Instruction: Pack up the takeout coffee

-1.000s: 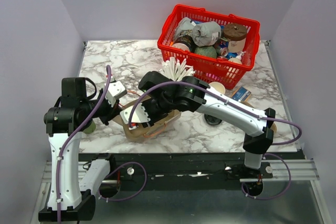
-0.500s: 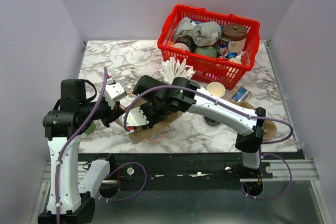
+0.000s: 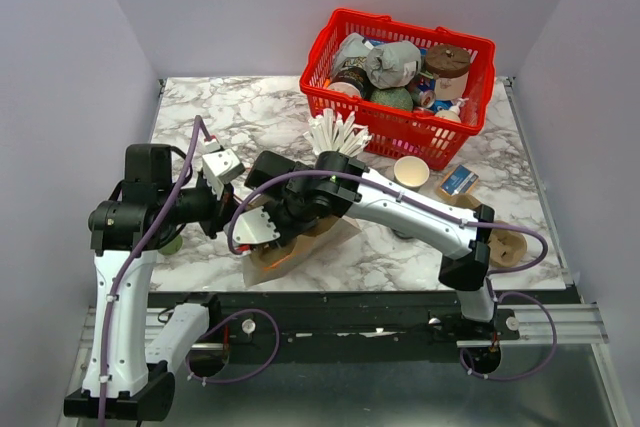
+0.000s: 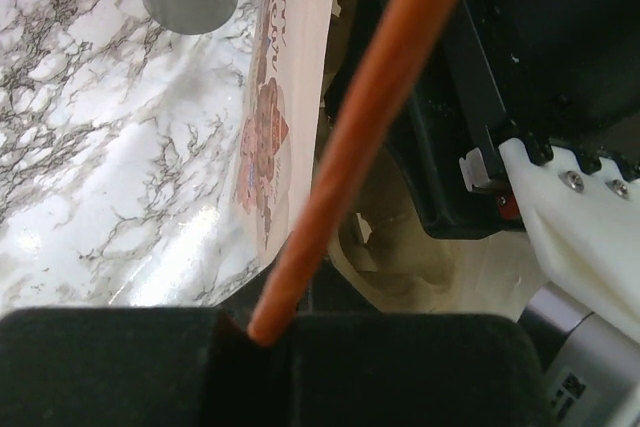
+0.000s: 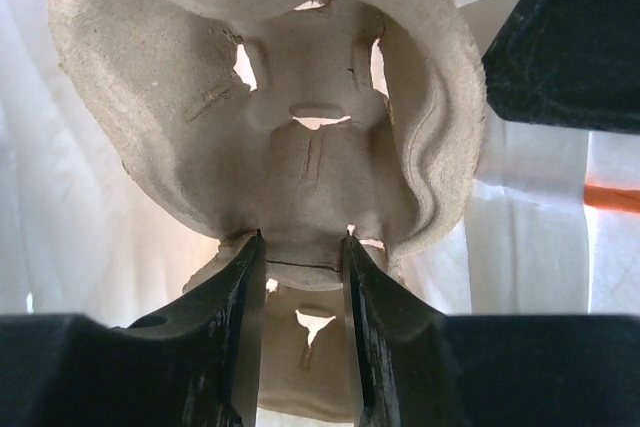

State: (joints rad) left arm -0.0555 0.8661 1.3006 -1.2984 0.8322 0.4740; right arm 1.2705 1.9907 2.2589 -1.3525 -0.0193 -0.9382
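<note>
Pinching the orange handle of the paper bag in my left pincer props the mouth open. My right pincer is clamped on the rim of the pulp cup carrier, reaching it inside as a base. I judge that the takeout coffee sits unpacked on the tabletop, half-hidden beneath my right forearm.

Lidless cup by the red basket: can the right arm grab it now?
Probably not yet. The right end effector is shut on the pulp cup carrier inside the paper bag, so it would have to let go first. The lidless cup itself stands in the open.
</note>
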